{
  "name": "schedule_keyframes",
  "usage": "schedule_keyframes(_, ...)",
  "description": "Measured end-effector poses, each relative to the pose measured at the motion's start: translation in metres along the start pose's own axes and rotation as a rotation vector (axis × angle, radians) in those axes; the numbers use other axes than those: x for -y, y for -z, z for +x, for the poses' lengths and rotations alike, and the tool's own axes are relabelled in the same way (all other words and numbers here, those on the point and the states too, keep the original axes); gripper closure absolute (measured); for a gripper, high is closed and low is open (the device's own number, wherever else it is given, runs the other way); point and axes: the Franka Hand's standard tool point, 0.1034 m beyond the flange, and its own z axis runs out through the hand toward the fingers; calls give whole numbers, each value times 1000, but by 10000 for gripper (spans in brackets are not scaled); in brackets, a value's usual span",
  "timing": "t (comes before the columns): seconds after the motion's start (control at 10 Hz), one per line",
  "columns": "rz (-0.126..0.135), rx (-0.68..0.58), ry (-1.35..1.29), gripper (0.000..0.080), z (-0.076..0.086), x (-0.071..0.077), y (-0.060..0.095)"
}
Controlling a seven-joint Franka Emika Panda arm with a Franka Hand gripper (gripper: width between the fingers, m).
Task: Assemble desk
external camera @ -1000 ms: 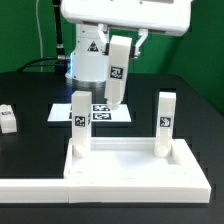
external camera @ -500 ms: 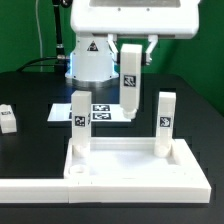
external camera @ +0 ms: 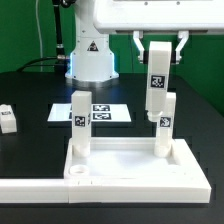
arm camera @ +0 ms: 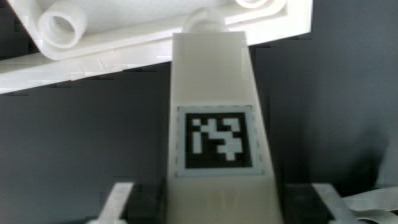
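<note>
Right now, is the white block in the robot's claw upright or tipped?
Upright: the held leg hangs in the gripper, its long sides running straight up and down.

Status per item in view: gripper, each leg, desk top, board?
held leg: upright, airborne, in no socket.
gripper: shut on the held leg, raised.
desk top: flat, rim up, near corners legless.
standing leg one: upright in the desk top, exterior view's left.
standing leg two: upright in the desk top, exterior view's right.
loose leg: lying apart, untouched.
marker board: flat, behind the desk top.
</note>
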Motion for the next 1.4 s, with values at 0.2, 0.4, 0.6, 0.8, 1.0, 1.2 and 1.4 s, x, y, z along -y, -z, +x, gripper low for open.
schedule_keyframes(0.2,33,-69,9,511,-9,9,-8)
schedule_keyframes(0.4,42,-88,-25,511,-1,42,-22)
schedule_keyframes(0.6,46,-107,-29,511,-2,63,-37)
schedule_keyframes(0.8,46,-106,-23,511,-2,62,-37)
schedule_keyframes(1.0,44,-106,-7,511,-2,61,-37)
schedule_keyframes(1.2,29,-100,31,511,-6,52,-45)
schedule_keyframes(1.4,22,-93,45,511,-15,51,-57)
